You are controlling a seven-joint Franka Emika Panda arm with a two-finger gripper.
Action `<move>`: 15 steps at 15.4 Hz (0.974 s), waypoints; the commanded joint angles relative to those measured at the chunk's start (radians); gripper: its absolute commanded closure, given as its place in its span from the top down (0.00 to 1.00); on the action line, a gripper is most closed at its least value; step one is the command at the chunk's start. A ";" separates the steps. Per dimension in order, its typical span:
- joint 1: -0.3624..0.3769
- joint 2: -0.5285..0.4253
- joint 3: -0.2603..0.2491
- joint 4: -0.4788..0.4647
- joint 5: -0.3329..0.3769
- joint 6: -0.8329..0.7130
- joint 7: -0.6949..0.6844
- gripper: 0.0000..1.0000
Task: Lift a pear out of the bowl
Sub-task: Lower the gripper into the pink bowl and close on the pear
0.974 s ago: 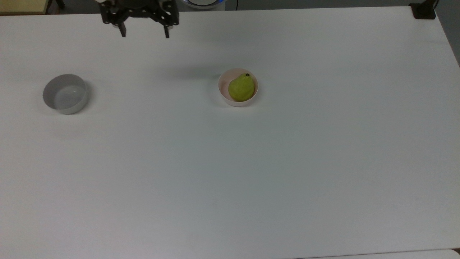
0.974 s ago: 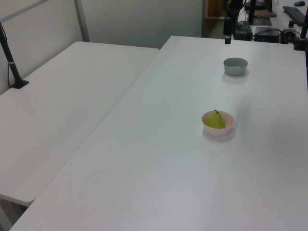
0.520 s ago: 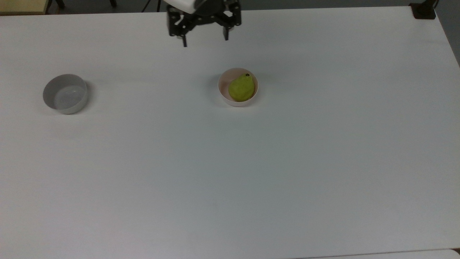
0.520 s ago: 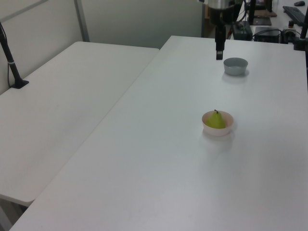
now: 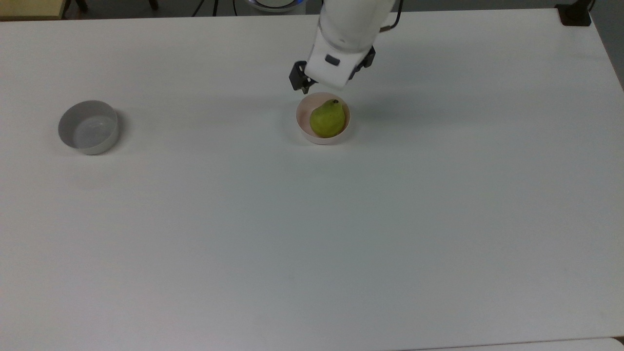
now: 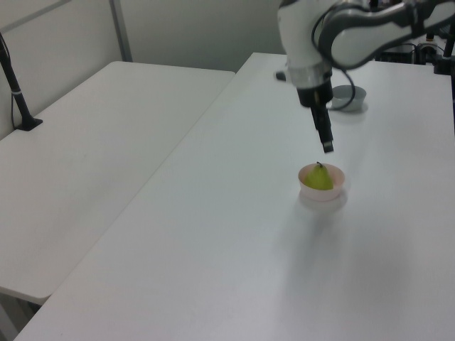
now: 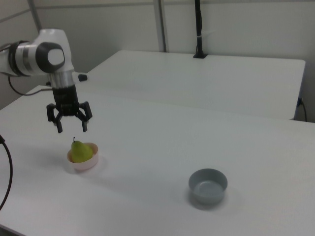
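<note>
A yellow-green pear point(image 5: 327, 119) sits stem-up in the small pale pink bowl point(image 5: 319, 140) near the table's middle. In the right view my gripper point(image 7: 72, 127) hangs open just above the pear point(image 7: 81, 151), its black fingers point(image 7: 84, 126) pointing down, spread wider than the fruit and not touching it or the bowl point(image 7: 84, 164). The left view shows the gripper point(image 6: 326, 142) edge-on, a little above and behind the pear point(image 6: 318, 178) in its bowl point(image 6: 320, 194). In the top view the white arm point(image 5: 341, 44) covers most of the gripper.
A grey bowl point(image 5: 88, 127) stands empty far toward the top view's left, and to the right view's right point(image 7: 207, 186). The white table point(image 5: 341, 234) runs wide around both bowls. A second table point(image 6: 92, 128) adjoins it on the left view's left.
The arm has swung from the top view's upper left across to the pink bowl and come down toward it. The fingers stay open; pear and bowls have not moved.
</note>
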 commanded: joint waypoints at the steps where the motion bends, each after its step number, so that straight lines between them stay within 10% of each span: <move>1: 0.006 0.042 0.010 -0.028 -0.003 0.047 -0.018 1.00; 15: 0.000 0.139 0.029 -0.065 -0.064 0.156 -0.064 0.68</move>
